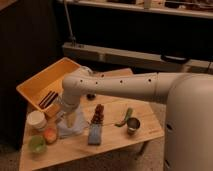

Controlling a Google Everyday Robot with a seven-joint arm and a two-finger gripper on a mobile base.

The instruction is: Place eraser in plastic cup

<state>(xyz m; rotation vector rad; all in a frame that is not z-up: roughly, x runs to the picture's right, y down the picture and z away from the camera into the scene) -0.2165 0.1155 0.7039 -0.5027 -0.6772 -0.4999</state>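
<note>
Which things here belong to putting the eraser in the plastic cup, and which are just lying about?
Job: eraser, in the yellow bin; green cup, near left corner; gripper, open, beside the bin.
Lying about: white tub, metal cup, blue-grey pad, green vegetable.

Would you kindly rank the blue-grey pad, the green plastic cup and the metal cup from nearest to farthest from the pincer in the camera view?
The pincer hangs over the left half of the table.
1. Blue-grey pad, just right of it in the view.
2. Green plastic cup, at the front left corner.
3. Metal cup, at the far right end.
</note>
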